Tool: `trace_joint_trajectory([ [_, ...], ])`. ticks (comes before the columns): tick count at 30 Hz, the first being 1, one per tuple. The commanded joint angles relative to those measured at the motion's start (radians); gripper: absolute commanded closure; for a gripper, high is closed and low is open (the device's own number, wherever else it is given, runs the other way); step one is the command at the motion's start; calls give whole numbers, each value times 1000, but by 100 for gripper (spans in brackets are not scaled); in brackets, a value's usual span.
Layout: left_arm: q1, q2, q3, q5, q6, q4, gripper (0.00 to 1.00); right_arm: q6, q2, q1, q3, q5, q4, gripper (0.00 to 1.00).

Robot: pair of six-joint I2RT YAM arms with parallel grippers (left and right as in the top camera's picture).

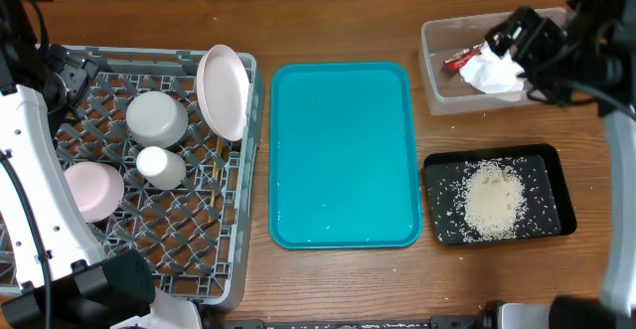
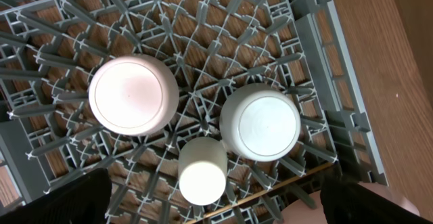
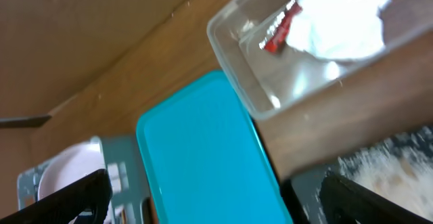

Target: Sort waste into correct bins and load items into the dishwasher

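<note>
The grey dish rack (image 1: 119, 259) stands at the left. In it are an upturned white bowl (image 1: 157, 118), a white cup (image 1: 160, 167), a small white-pink bowl (image 1: 92, 190), a white-pink plate (image 1: 223, 91) standing on edge, and chopsticks (image 1: 213, 175). The clear tub (image 1: 437, 66) at the back right holds the white napkin (image 1: 494, 74) and the red-and-white wrapper (image 1: 460, 61). The black tray (image 1: 566, 185) holds the rice scraps (image 1: 492, 200). My left gripper (image 2: 216, 200) is open and empty, high above the rack. My right gripper (image 1: 522, 36) is open and empty over the tub.
A bare teal serving tray (image 1: 343, 155) lies between the rack and the bins. My left arm's white link (image 1: 35, 180) crosses the rack's left side. The table's back edge runs just behind the tub.
</note>
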Motion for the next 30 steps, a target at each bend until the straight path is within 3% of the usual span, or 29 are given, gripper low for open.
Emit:
trace_joint_trajectory([
  [1,3,4,12,-17,-21,-1,0,-11,-59,22,13,74,-67,0],
  [13,3,4,12,-17,-21,-1,0,-10,-213,86,13,115,-351,0],
  [30,3,4,12,-17,-21,-1,0,-11,-209,99,11,140,-421,0],
])
